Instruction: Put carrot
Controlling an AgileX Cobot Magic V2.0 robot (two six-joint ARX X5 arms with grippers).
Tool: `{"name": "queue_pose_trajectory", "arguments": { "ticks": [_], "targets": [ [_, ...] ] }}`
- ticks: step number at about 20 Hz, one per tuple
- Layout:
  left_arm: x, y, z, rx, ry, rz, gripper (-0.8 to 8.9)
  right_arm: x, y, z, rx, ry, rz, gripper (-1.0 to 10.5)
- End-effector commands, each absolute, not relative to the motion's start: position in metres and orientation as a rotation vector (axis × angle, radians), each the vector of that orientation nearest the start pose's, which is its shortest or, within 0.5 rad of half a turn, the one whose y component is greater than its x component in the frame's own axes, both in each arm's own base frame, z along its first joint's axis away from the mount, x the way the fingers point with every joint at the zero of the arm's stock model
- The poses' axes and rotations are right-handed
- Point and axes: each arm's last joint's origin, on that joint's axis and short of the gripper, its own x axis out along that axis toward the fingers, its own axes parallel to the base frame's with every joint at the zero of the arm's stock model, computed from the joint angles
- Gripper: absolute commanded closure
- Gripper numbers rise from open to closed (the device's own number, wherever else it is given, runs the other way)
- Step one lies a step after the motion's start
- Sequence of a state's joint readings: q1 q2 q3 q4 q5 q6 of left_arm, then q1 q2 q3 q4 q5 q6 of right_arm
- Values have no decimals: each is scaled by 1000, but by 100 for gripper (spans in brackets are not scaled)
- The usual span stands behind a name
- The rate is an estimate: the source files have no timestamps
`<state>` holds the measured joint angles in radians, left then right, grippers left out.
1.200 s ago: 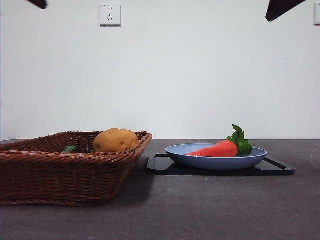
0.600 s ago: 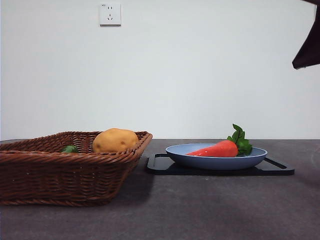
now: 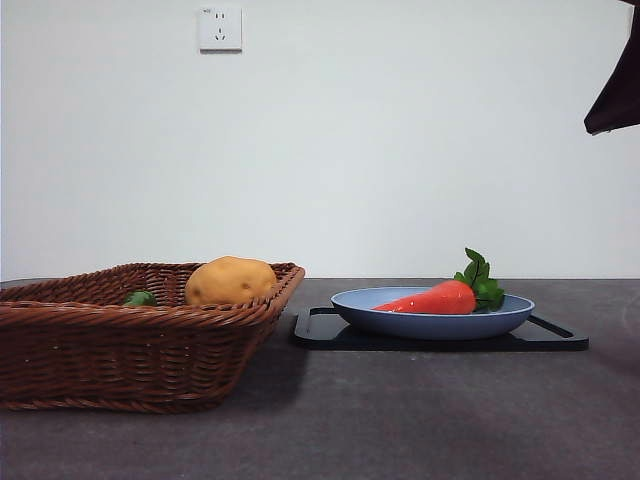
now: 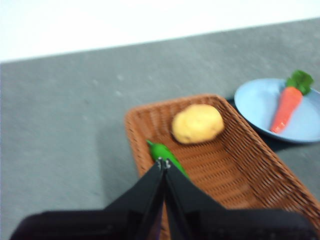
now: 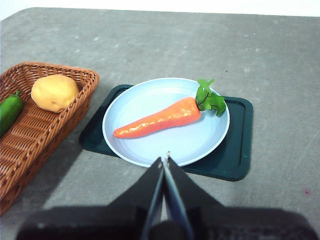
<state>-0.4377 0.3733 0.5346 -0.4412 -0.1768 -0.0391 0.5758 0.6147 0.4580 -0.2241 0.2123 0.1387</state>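
Orange carrot (image 5: 159, 118) lies across the plate (image 5: 200, 145), leaves away from the basket (image 5: 35, 135). My right pincer (image 5: 164, 161), closed and empty, hangs nearer, just short of the plate; left pincer (image 4: 163, 163), closed too, over the basket.

The front view looks level across the table (image 3: 400, 420) from low down. Both wrist views look down, the left somewhat blurred; all share the basket (image 3: 130, 340) and plate (image 5: 150, 145).

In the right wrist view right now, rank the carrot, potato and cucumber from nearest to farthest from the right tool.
1. Carrot, on the blue plate just ahead of the right tool.
2. Potato, in the basket off to the side.
3. Cucumber, in the basket beyond the potato.
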Motion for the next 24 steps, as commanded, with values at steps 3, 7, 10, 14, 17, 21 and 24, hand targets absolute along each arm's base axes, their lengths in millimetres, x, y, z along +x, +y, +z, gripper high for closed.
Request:
{"name": "queue_pose_trajectory", "arguments": {
  "ticks": [3, 7, 10, 14, 17, 21, 24],
  "targets": [
    [69, -12, 275, 46, 82, -69, 805, 125, 75, 245, 4, 361, 337, 943],
    [71, -3, 246, 31, 17, 68, 805, 125, 75, 245, 4, 361, 337, 943],
    [77, 0, 213, 31, 74, 112, 805, 125, 75, 245, 4, 361, 337, 943],
    [86, 0, 180, 34, 164, 91, 805, 125, 75, 245, 4, 361, 337, 943],
    [90, 0, 167, 34, 191, 83, 805, 125, 75, 245, 4, 361, 337, 943],
    [91, 1, 160, 35, 198, 95, 805, 125, 75, 245, 4, 361, 337, 943],
    [95, 3, 152, 27, 163, 112, 805, 125, 75, 245, 4, 361, 337, 943]
  ]
}}
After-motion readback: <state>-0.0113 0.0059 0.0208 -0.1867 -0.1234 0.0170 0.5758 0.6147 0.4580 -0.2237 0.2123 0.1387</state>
